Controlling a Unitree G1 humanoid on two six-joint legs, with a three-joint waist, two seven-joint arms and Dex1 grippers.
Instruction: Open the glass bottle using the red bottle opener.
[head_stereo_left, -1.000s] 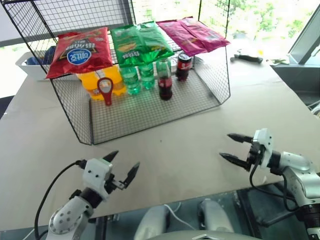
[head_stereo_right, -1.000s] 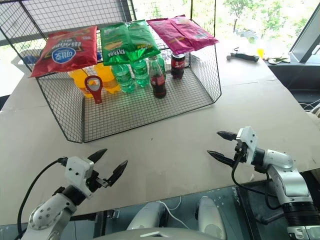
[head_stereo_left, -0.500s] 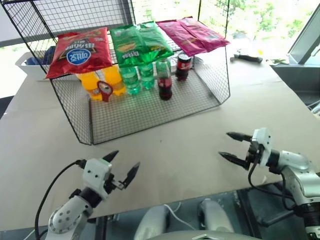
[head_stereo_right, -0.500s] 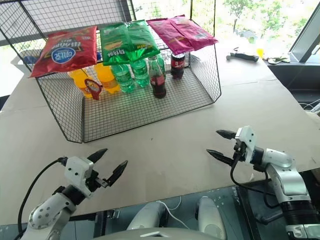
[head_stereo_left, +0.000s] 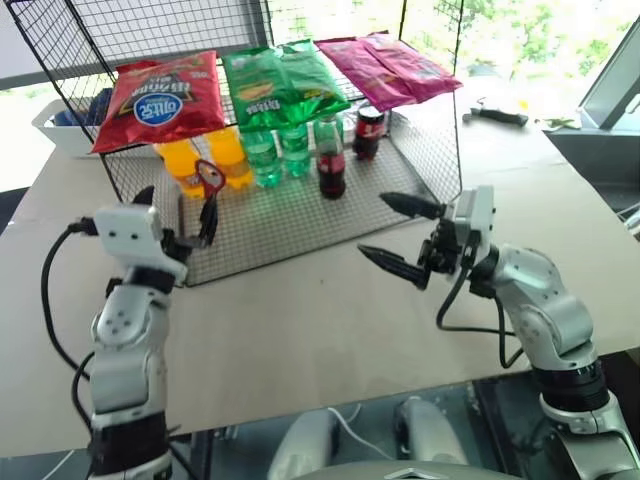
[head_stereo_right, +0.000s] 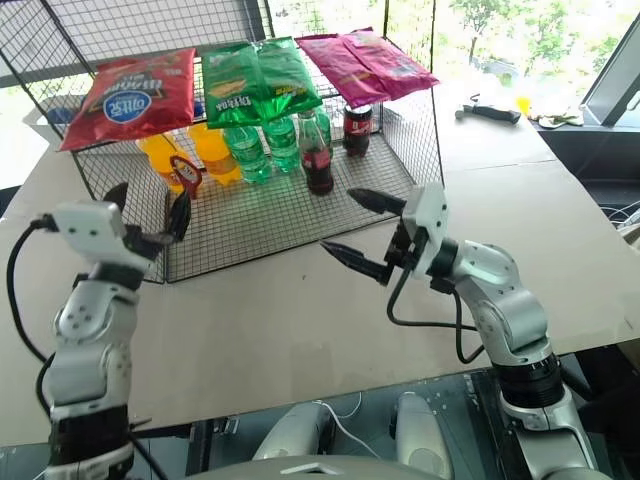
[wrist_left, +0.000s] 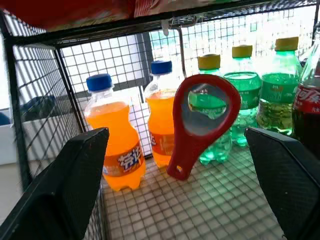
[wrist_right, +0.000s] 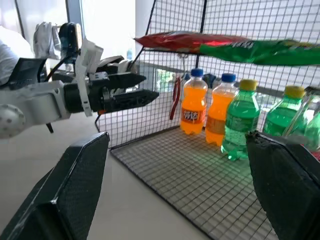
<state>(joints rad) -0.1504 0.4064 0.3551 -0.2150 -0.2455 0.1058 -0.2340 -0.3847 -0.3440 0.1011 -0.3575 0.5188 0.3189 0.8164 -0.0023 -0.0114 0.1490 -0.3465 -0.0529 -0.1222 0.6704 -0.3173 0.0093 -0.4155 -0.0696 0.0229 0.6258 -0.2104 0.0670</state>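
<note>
Now, from the head camera you see the red bottle opener (head_stereo_left: 210, 178) hanging from the wire rack (head_stereo_left: 440, 150), just ahead of your left gripper (head_stereo_left: 175, 215), jaws apart. The glass bottle (head_stereo_left: 330, 160) stands upright deeper in, beyond your right gripper (head_stereo_left: 392, 235), jaws also wide. In the left wrist view the red bottle opener hangs between the fingers' line, ring up, long axis near vertical, slightly tilted. Left arm is nearer.

Left tool (wrist_right: 134, 89) beside wire rack (wrist_right: 165, 165)
</note>
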